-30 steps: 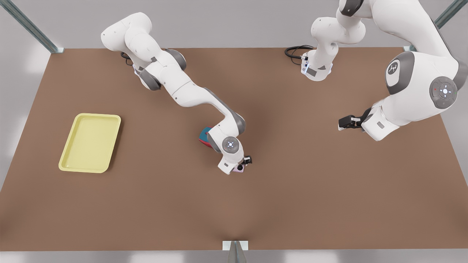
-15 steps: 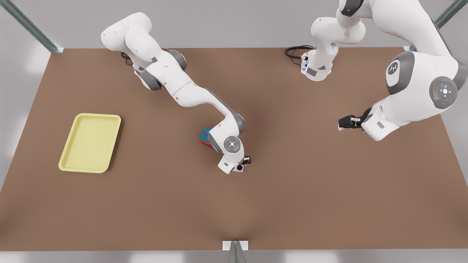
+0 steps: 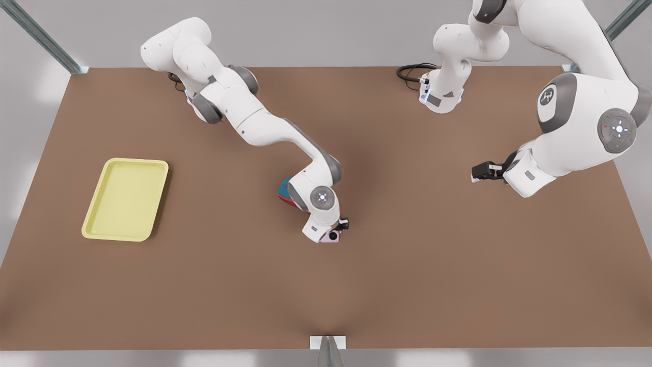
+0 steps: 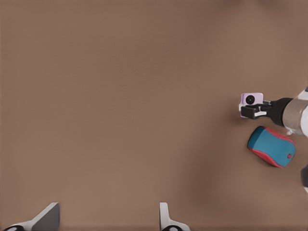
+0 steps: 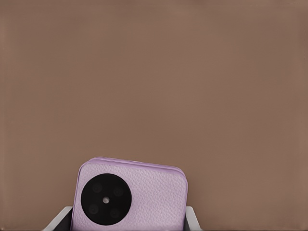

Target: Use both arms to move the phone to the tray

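right hand [image 3: 333,232]: clamped on phone [image 3: 331,236], beside mouse [image 3: 283,191] | left hand [image 3: 481,171]: waiting, fingers apart, above counter [image 3: 407,265] | tray [image 3: 91,224]: well apart from phone

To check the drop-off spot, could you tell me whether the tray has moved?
No; the tray sits at the same spot by the table's edge.

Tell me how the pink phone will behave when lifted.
The phone looks like a flat rigid slab, so it should stay stiff and not roll. Its pebbled face suggests fair grip. The right end effector pinches only its side edges, so it may pivot if lifted fast. The left end effector waits open.
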